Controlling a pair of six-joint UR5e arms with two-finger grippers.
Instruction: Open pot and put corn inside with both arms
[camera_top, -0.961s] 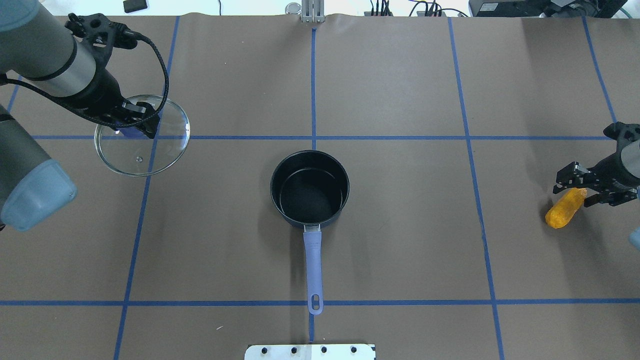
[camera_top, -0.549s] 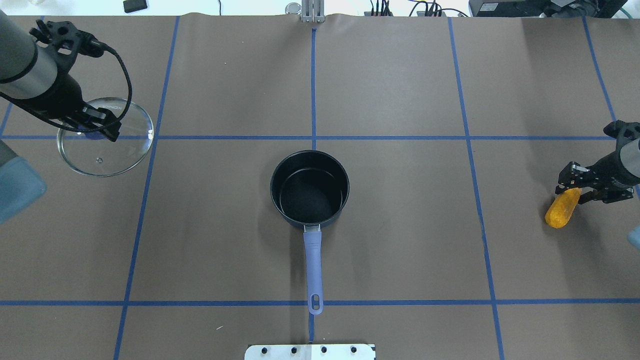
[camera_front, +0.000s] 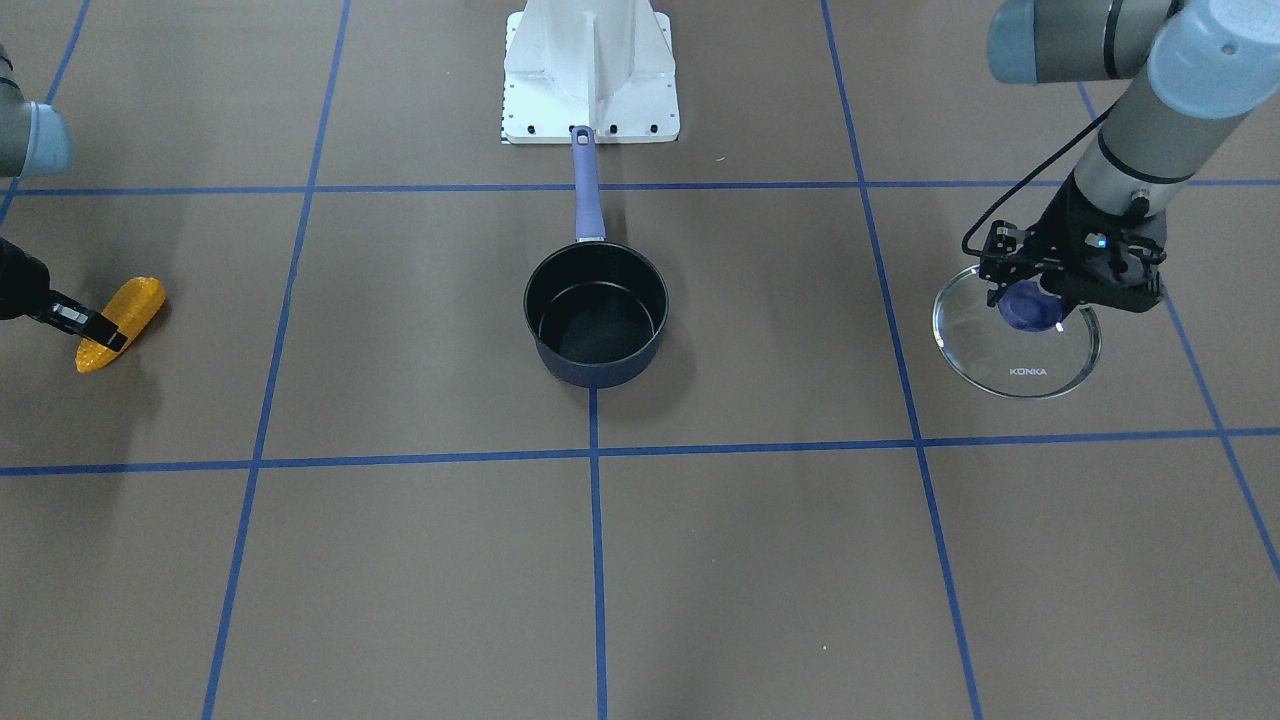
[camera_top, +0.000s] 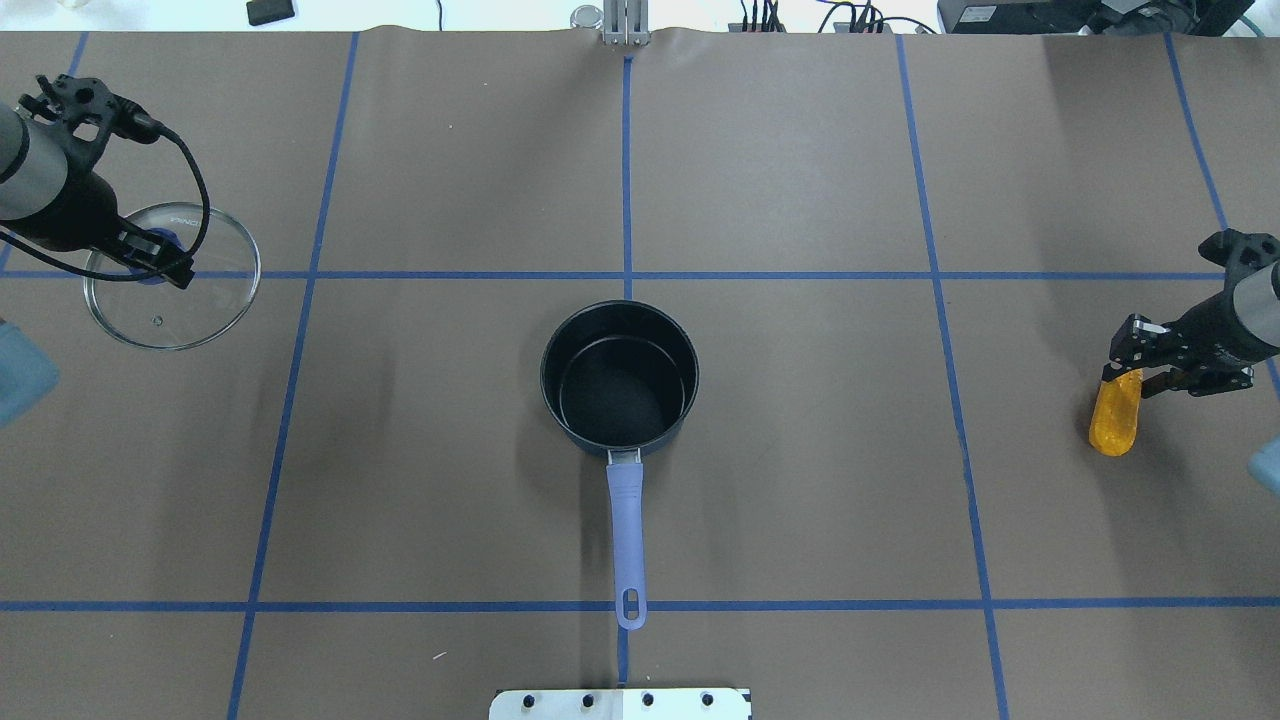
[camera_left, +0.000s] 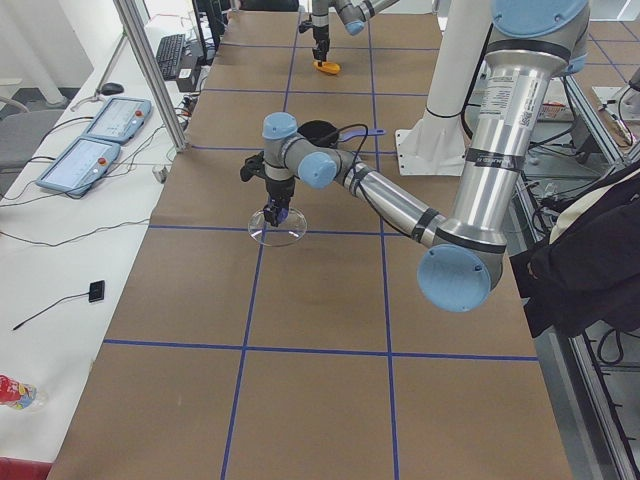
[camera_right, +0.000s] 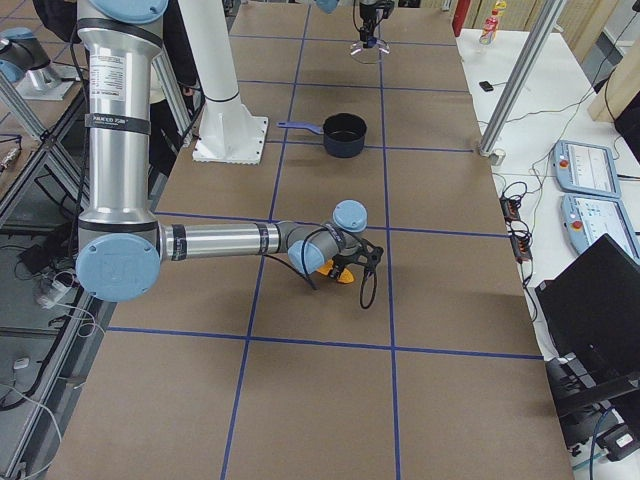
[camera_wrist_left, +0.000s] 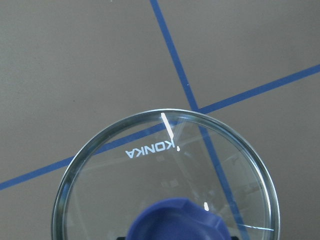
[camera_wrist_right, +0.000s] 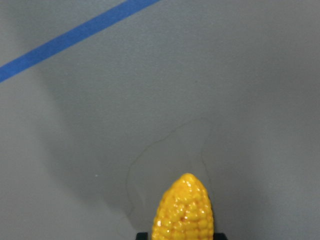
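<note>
Table (camera_top: 800, 450): brown paper with a blue tape grid, nothing fancy.
Left arm (camera_left: 500, 150): huge in the left-end view and stretched out toward its own end of the table. The overhead only caught its wrist.
Right arm (camera_right: 115, 150): same deal from the right-end camera, lying low and long over the paper.
Pot (camera_top: 619, 390): dead centre, uncovered, black inside, with its handle (camera_top: 626, 540) pointing back at the robot.
Lid (camera_front: 1017, 352): way off on the robot's left, well apart from the pot. The front view read KONKA the right way up, the left wrist cam had it flipped. The rim wasn't touching the paper.
Corn (camera_top: 1114, 415): far out on the robot's right. The overhead showed the whole cob, the right wrist cam only its tapered tip.
Left gripper (camera_front: 1030, 300): fingers closed around the lid's blue knob (camera_wrist_left: 177, 222).
Right gripper (camera_top: 1135, 372): fingers part open around the cob. Both wrist cams showed just the fingertips.
</note>
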